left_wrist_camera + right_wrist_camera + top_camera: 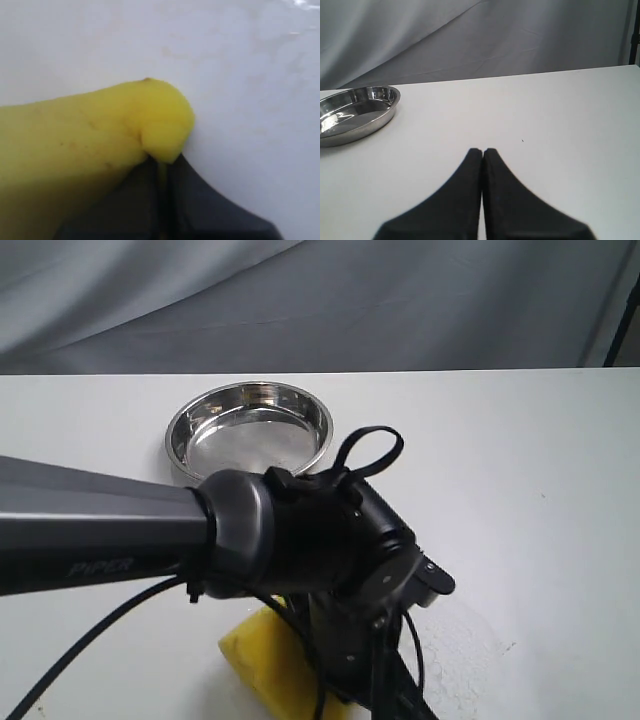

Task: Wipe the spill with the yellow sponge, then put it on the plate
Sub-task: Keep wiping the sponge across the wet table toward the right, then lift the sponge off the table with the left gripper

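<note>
left claw clamps the sponge by its edge; wiping may pull it out. right claw is together.

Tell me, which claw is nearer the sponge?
Left. The left claw is clamped on the sponge; the right claw hangs shut over the table, no sponge in its view.

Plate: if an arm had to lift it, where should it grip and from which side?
On the plate, probably the raised rim on the right side of the exterior view, from above, jaws straddling it. It lies flat and shallow and looks too wide to span; the left arm hides its near edge.
</note>
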{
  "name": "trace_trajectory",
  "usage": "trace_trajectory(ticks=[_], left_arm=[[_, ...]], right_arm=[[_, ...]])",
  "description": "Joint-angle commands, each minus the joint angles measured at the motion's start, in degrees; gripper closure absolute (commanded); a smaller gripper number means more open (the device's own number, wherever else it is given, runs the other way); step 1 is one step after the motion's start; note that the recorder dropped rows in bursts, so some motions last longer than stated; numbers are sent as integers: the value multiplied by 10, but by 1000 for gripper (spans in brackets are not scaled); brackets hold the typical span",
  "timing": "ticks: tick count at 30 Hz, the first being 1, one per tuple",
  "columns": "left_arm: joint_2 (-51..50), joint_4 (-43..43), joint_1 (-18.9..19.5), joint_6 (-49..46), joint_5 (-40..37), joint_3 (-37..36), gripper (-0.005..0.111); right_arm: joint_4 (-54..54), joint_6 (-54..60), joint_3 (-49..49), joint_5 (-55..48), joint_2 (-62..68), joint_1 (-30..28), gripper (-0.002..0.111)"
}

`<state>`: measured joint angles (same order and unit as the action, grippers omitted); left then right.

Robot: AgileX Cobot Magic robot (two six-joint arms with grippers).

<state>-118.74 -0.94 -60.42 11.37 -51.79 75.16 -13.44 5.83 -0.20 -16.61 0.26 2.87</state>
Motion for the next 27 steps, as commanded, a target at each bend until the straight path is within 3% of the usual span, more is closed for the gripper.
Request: trace_trajectory(ticks=[1, 10, 16, 27], left_arm=[[-7, -76, -33, -4, 69, -9, 107], [-9, -146, -35, -51, 227, -9, 107], [8, -119, -21, -18, 256, -9, 107], [129, -122, 60, -7, 259, -9, 107]], right_arm=[[4, -2, 2, 8, -3, -1, 108], [4, -3, 2, 8, -3, -1, 108], [4, -3, 2, 8, -3, -1, 108], [4, -3, 2, 8, -3, -1, 108]])
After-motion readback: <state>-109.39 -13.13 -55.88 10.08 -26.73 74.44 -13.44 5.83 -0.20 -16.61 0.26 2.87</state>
